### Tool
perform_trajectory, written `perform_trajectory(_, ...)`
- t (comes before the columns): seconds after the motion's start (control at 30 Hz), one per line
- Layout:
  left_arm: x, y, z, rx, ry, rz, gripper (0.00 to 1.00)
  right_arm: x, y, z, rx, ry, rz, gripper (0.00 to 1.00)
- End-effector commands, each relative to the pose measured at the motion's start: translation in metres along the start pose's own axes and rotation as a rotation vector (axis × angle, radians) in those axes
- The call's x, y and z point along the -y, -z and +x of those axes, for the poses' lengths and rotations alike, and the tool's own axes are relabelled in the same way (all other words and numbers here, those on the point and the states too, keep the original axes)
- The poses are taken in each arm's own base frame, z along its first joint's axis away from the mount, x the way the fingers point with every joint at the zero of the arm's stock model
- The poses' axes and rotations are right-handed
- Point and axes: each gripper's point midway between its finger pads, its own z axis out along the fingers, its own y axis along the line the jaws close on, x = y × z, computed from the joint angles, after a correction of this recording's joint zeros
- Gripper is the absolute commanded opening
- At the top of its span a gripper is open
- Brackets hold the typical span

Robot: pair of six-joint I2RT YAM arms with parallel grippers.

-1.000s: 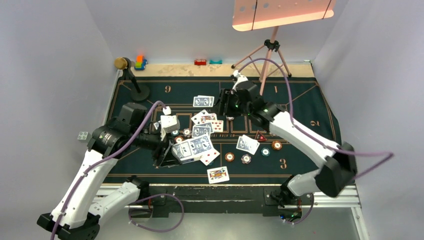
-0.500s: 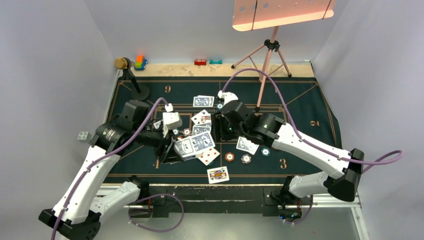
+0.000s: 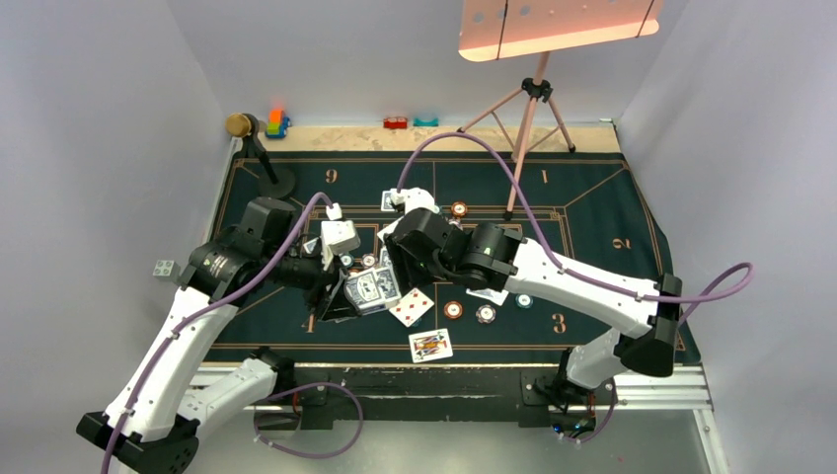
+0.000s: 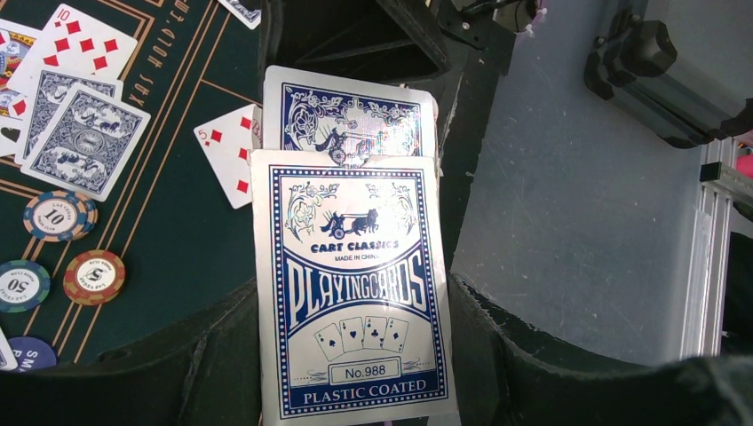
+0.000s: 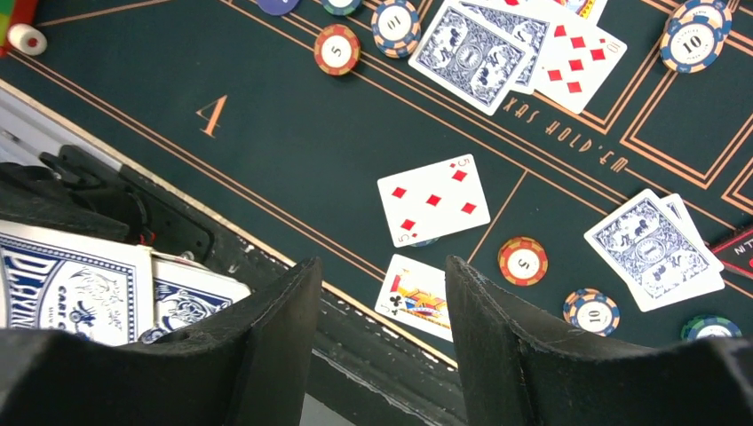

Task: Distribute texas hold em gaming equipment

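Note:
My left gripper (image 4: 355,373) is shut on a blue-and-white playing-card pack (image 4: 355,293), with a blue-backed card (image 4: 351,120) sticking out of its far end. Seen from above, that pack (image 3: 372,289) hangs over the mat's near-left part. My right gripper (image 5: 382,306) stands open and empty just right of the pack (image 5: 75,284), above the mat's near edge. A jack of clubs (image 5: 417,297) and a five of diamonds (image 5: 433,199) lie face up below it. Face-down cards (image 5: 653,247) and round chips (image 5: 523,260) are scattered across the felt.
The dark green mat (image 3: 612,197) covers the table. A microphone stand (image 3: 266,168) is at the far left and a tripod (image 3: 528,109) at the far middle. Toy blocks (image 3: 276,122) line the back edge. A white block (image 3: 163,268) lies off the mat, left.
My right arm has swung from the far middle of the mat toward the near left, stopping beside the pack. The left gripper has stayed almost still and kept its grip on the pack.

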Motion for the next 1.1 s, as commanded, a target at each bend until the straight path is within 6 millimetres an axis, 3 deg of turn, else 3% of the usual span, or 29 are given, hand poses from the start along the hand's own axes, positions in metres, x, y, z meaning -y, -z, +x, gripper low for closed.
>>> perform_trajectory(0.0,0.002,0.003,-0.014,0.051,-0.041,0.006,0.0,-0.009,0.012,-0.014,0.039,-0.028,-0.017,0.58)
perform_trajectory(0.07,0.002,0.003,-0.013,0.048,-0.045,0.007,0.0,-0.008,0.013,-0.01,0.03,-0.032,-0.023,0.58)
perform_trajectory(0.13,0.002,0.003,-0.011,0.043,-0.05,0.003,0.0,0.009,0.017,-0.01,0.037,-0.025,0.047,0.6)
perform_trajectory(0.23,0.002,0.004,-0.011,0.045,-0.055,-0.002,0.0,0.038,0.037,-0.023,0.087,-0.063,0.112,0.63)
perform_trajectory(0.33,0.003,0.005,-0.013,0.053,-0.059,-0.005,0.0,0.043,0.065,-0.041,0.177,-0.144,0.019,0.67)
perform_trajectory(0.4,0.003,0.005,-0.014,0.056,-0.059,-0.004,0.0,0.034,0.075,-0.047,0.211,-0.196,-0.097,0.7)
perform_trajectory(0.5,0.004,0.006,-0.016,0.06,-0.061,-0.006,0.0,0.003,0.086,-0.052,0.258,-0.265,-0.381,0.76)
perform_trajectory(0.7,0.004,0.007,-0.019,0.065,-0.065,-0.009,0.0,-0.054,0.085,-0.041,0.189,-0.294,-0.779,0.88)
perform_trajectory(0.87,0.003,0.008,-0.023,0.072,-0.071,-0.011,0.0,-0.075,0.069,-0.037,0.132,-0.309,-0.889,0.91)
perform_trajectory(1.07,0.003,0.009,-0.025,0.076,-0.077,-0.017,0.0,-0.087,0.058,-0.033,0.082,-0.337,-0.943,0.9)
